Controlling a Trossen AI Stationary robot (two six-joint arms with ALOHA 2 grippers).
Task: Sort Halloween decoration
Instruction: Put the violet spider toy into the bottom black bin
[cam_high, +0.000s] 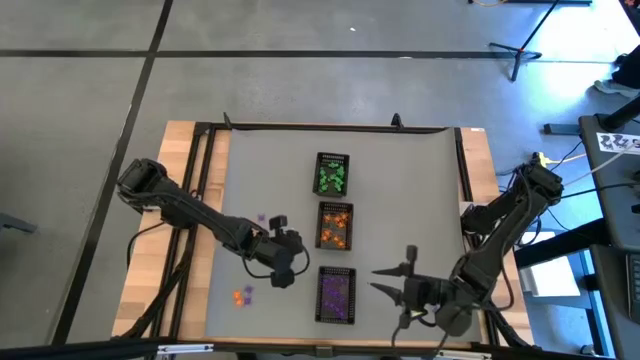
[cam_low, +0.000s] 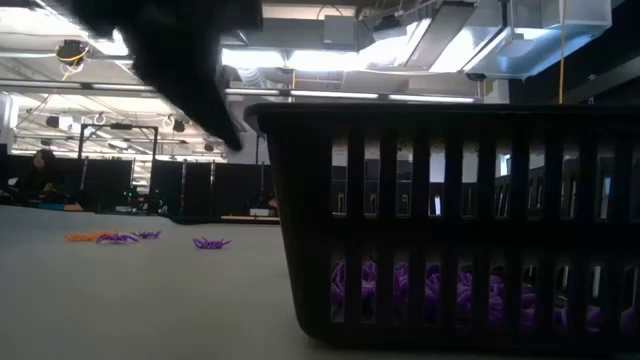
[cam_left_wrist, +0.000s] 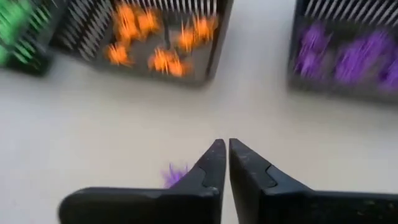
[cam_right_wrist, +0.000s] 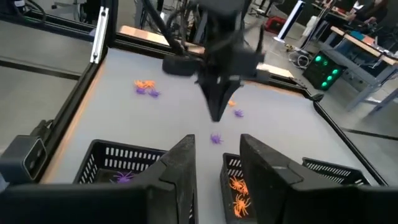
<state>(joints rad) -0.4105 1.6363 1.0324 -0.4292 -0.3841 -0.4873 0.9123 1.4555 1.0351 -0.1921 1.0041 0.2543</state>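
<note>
The Halloween decoration is tiny plastic trinkets. Green ones fill the far black mesh tray (cam_high: 332, 173), orange ones the middle tray (cam_high: 335, 226) and purple ones the near tray (cam_high: 336, 295). Loose ones lie on the grey table: a purple one (cam_right_wrist: 216, 139), an orange and purple cluster (cam_right_wrist: 146, 87) and two more (cam_right_wrist: 235, 109). My left gripper (cam_left_wrist: 222, 149) is shut, hangs above the purple one and holds nothing that I can see. My right gripper (cam_right_wrist: 217, 163) stands open and empty above the table, right of the near tray.
The three trays stand in a row down the table's middle. In the low view the purple tray (cam_low: 450, 230) fills the right half. A black frame (cam_high: 210, 180) edges the table. Bare table lies left of the trays around the loose pieces (cam_high: 241, 295).
</note>
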